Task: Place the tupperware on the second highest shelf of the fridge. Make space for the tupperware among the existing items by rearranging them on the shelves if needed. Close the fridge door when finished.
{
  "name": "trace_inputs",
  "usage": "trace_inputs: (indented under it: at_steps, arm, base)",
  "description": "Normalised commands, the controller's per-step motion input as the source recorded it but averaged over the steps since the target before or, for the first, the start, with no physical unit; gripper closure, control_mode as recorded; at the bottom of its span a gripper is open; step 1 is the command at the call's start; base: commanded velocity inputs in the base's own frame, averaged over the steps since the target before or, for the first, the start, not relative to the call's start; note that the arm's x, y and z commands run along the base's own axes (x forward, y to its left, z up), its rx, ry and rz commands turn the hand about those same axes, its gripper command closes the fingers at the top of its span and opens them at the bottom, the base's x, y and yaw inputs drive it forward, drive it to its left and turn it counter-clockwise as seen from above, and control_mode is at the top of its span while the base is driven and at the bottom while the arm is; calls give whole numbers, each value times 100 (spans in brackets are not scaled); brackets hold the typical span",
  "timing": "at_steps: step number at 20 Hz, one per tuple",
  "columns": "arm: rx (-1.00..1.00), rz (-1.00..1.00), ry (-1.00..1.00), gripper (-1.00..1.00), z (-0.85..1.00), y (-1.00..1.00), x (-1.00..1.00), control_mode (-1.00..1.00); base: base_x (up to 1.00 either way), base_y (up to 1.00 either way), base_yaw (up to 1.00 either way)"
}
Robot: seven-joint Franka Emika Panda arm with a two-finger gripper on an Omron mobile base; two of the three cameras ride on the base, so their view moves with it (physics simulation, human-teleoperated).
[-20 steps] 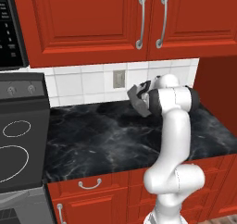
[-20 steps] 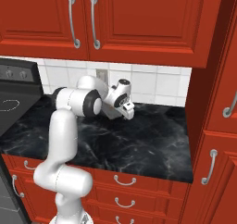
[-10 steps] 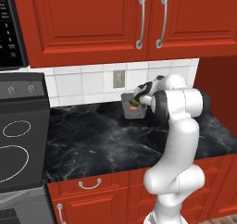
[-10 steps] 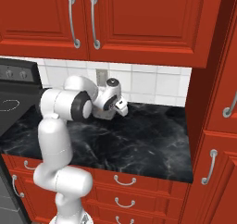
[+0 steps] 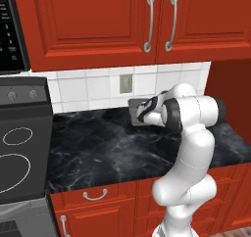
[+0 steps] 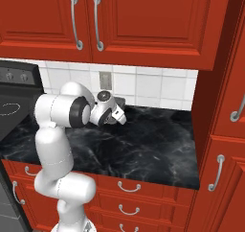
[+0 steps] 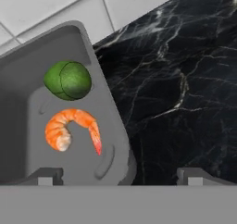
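Hand (image 7: 120,176), fingers spread, has swung down over the tupperware (image 7: 28,121) on the counter (image 7: 185,79).

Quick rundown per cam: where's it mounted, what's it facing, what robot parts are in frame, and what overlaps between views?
Left base view: behind the arm on its left, looking forward and down at the black marble counter; white arm rises lower right, over the open grey plastic tupperware.
Right base view: behind on the right, same counter; arm rises lower left.
Hand view: on the hand, looking along the fingers into the tupperware holding a green avocado and an orange shrimp.
Shared: counter, white tiled wall, tupperware.
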Motion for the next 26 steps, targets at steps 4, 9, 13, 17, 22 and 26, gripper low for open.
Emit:
trace_inputs:
  at_steps: [4,9,13,17,22,26]
  arm:
    - [-2,0,1,-100,-19,8,0,-100]
    - [-1,0,2,100,-3,13,1,-100]
    - [0,0,0,100,0,0,0,-100]
    - [1,0,0,100,0,-8,-12,-100]
    - [10,-2,0,100,31,-42,-64,-100]
    - [15,-3,0,100,72,-48,-91,-100]
  base:
    - [0,0,0]
    - [0,0,0]
    - [0,0,0]
    - [0,0,0]
    - [0,0,0]
    - [0,0,0]
